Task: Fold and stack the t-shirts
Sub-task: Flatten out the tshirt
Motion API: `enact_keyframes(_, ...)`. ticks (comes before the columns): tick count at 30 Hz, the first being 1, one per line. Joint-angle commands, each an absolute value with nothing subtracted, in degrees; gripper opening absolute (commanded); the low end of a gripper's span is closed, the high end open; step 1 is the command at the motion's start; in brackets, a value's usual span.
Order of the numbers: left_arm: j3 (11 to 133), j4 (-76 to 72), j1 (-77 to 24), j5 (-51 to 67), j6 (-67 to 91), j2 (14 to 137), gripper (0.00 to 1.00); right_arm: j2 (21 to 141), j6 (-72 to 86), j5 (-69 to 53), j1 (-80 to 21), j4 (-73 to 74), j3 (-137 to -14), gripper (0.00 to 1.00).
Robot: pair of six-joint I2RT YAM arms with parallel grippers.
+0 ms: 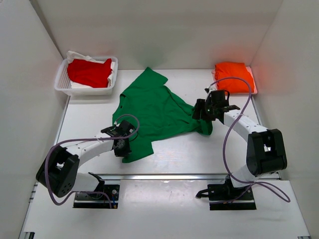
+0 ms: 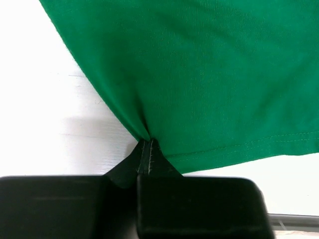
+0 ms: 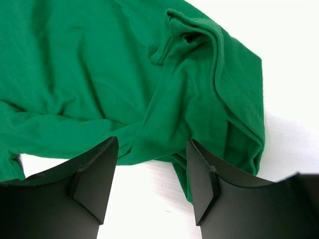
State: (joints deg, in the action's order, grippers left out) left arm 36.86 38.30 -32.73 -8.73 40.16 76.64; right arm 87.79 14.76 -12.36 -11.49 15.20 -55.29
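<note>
Two matching arms on show: the left arm (image 1: 87, 146) and the right arm (image 1: 239, 122), each a white tube link growing out of black joints. Look at the right one's shoulder housing (image 1: 266, 152), a chunky black block with rounded corners. Just below that housing, a flat black base plate (image 1: 232, 196), its twin well to the left of the housing. Pale purple cable (image 1: 225, 144) curls off both arms, one big hoop beyond the housing. Left gripper (image 2: 144, 164): blocky matte-black fingers, square-edged. Right gripper (image 3: 152, 149): black wedge-shaped fingers, a raised rib on each inner face
</note>
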Motion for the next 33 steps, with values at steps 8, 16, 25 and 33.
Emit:
enact_keyframes(8, 37.52, 40.86, -29.54, -6.95, 37.89, 70.51, 0.0, 86.31, 12.04, -7.57, -11.5, 12.04, -57.04, 0.52)
enact_keyframes(16, 38.85, 45.0, -23.64, -4.4, 34.19, 62.41, 0.0, 88.41, 15.38, -4.92, -12.39, 3.87, -53.62, 0.45)
enact_keyframes(25, 36.65, 43.24, -23.99, -1.06, 34.28, 61.96, 0.0, 94.12, 16.78, -1.93, -13.01, 0.35, -56.78, 0.4)
enact_keyframes(33, 35.6, 41.66, -23.73, -0.27, 34.81, 61.78, 0.0, 97.91, 18.89, -5.36, -10.81, -2.98, -58.62, 0.38)
